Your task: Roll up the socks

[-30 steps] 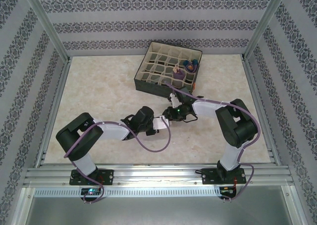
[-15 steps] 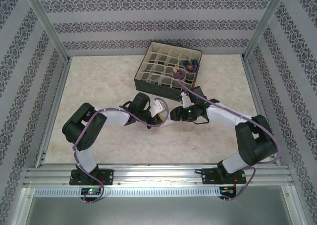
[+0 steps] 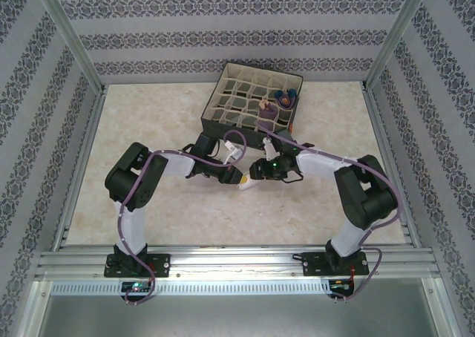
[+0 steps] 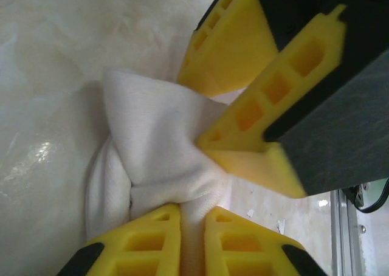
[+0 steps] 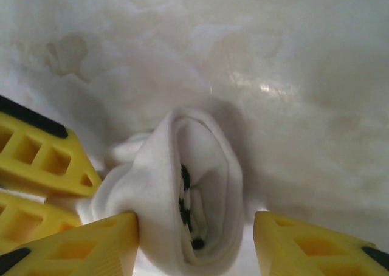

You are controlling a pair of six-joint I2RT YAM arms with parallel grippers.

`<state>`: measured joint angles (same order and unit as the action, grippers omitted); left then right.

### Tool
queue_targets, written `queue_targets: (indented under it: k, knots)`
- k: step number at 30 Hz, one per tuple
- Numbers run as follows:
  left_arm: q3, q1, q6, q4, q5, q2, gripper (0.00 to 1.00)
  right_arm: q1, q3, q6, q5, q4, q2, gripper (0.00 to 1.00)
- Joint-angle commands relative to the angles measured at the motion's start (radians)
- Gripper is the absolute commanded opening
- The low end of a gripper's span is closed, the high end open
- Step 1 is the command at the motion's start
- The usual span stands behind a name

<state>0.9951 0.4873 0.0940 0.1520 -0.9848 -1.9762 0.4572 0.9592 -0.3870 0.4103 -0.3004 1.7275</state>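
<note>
You're in a lab test cell — aluminium posts (image 3: pixel 70 36) at ten and two o'clock, wallpaper-print panels (image 3: pixel 223 33) at twelve, a marble-look tabletop (image 3: pixel 148 129), a slotted mounting rail (image 3: pixel 237 261) at six.

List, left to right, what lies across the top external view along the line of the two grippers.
Left arm's elbow → left gripper → white sock, pinched in the left jaws → right gripper → right arm's elbow.

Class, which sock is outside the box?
The white sock, out over the table; the purple socks sit in cells of the box.
</note>
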Motion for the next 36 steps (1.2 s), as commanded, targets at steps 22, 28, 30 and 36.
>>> queue_targets:
  k: [22, 28, 30, 36]
  knots:
    - [-0.357, 0.244, -0.544, 0.183, 0.716, 0.484, 0.48, 0.034, 0.052, -0.007, -0.035, -0.070, 0.158, 0.32]
    - [-0.284, 0.292, -0.580, 0.168, 0.911, 0.365, 0.54, 0.033, 0.059, -0.013, -0.023, -0.073, 0.165, 0.33]
    - [-0.263, 0.293, -0.574, 0.165, 0.933, 0.326, 0.54, 0.034, 0.058, -0.016, -0.021, -0.074, 0.165, 0.33]
    - [-0.246, 0.293, -0.554, 0.192, 0.911, 0.256, 0.42, 0.033, 0.056, -0.021, -0.015, -0.081, 0.161, 0.35]
